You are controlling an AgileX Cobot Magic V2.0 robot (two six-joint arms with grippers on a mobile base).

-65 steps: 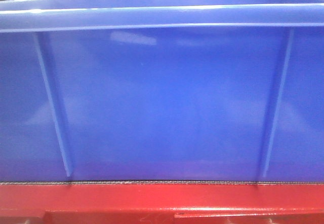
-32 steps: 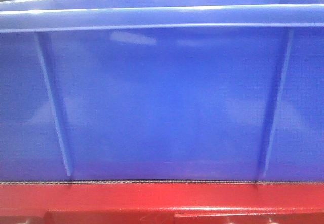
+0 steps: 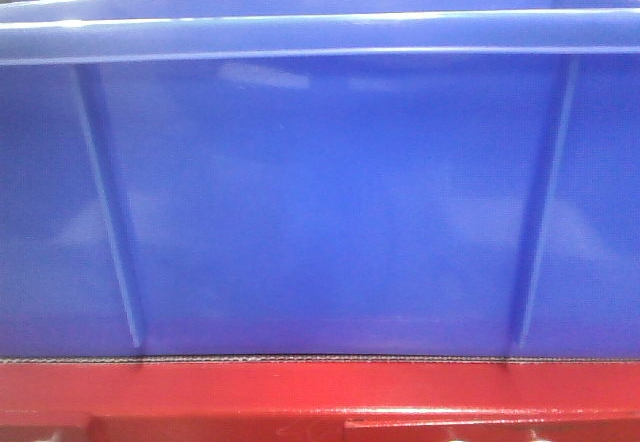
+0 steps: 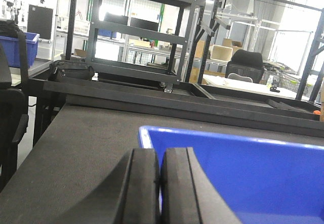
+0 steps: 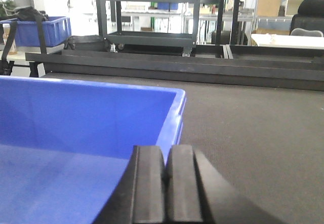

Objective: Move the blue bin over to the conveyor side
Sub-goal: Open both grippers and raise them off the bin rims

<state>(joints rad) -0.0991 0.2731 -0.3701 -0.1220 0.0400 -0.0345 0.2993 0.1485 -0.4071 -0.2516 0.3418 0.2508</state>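
Facing camera broadside — blue bin (image 3: 320, 202) upright

— Where does the bin (image 3: 320, 202) sit?
— On the belt (image 4: 76, 148), its near wall just behind the conveyor frame (image 3: 320, 397), which runs left to right below it. A thin strip of belt shows between bin base and frame.

— And the grippers?
— The left gripper (image 4: 160, 183) is at the bin's left end, near its far-left corner, fingers pressed together. The right gripper (image 5: 165, 183) is at the right end, beside the far-right corner, fingers likewise together.

— What lies beyond?
— Bare belt stretches far of the bin to a rail (image 5: 177, 64). Behind that stands a rack (image 4: 142, 36); far left, another tub (image 5: 43, 30).
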